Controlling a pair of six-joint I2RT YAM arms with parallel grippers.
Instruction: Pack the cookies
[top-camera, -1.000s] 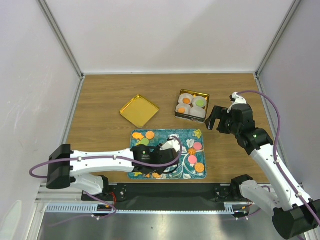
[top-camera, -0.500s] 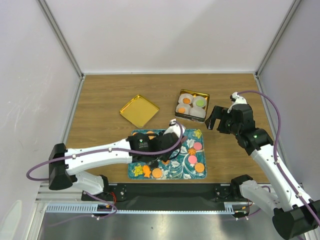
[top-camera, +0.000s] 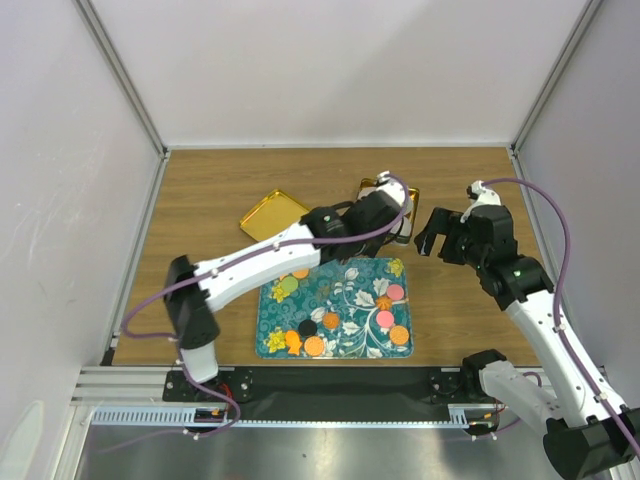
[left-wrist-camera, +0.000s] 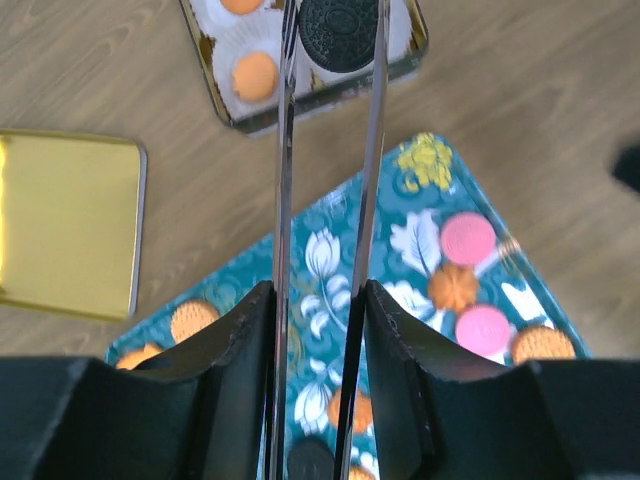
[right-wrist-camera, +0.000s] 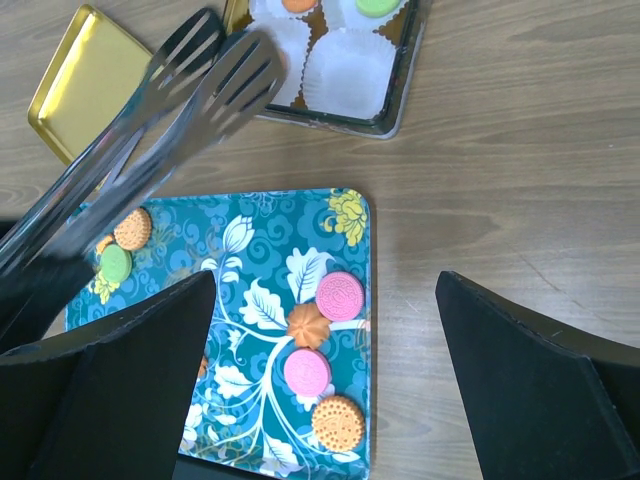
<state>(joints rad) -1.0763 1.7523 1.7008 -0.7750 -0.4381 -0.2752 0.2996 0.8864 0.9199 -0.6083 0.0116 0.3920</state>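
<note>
Lowering the black cookie (left-wrist-camera: 340, 35) into a cup looks like the step in hand. On the tabletop (top-camera: 200, 200), the teal tray (top-camera: 335, 268) carries the other cookies (right-wrist-camera: 340, 295), with the gold tin (right-wrist-camera: 330, 122) just beyond it. The left hand (left-wrist-camera: 318, 320) is clamped on tongs (left-wrist-camera: 283, 200), whose tips pinch the black cookie above the tin. I would centre it over the empty cup (right-wrist-camera: 345, 60), descend straight, and part the tips only when low. The right hand (top-camera: 430, 238) stands wide, holding nothing, beside the tin.
</note>
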